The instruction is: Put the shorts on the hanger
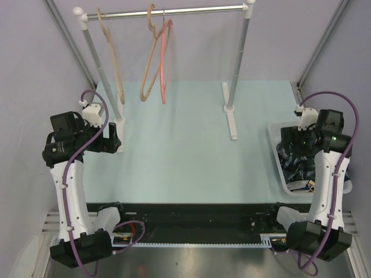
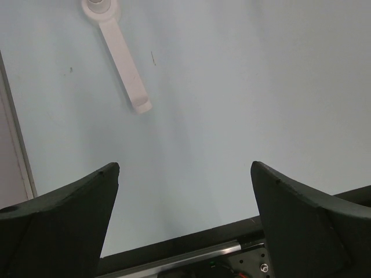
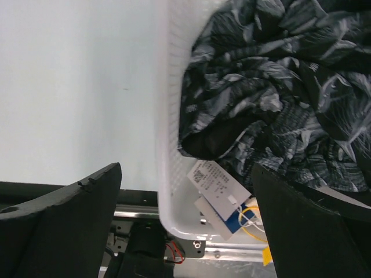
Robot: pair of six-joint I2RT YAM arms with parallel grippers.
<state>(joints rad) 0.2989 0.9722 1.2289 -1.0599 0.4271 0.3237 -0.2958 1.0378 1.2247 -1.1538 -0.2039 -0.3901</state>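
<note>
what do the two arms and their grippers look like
Both arms match: white tubular links, black joint housings and black bases. The left arm and right arm each carry a purple cable looping alongside. Small green lights glow near the right arm's wrist. The left gripper and right gripper have matte black, wedge-shaped fingers.

Your top view looks down from behind over the whole worktop (image 1: pixel 185 150); both wrist views face it closely, the right one sharing the basket (image 1: pixel 279 165).
</note>
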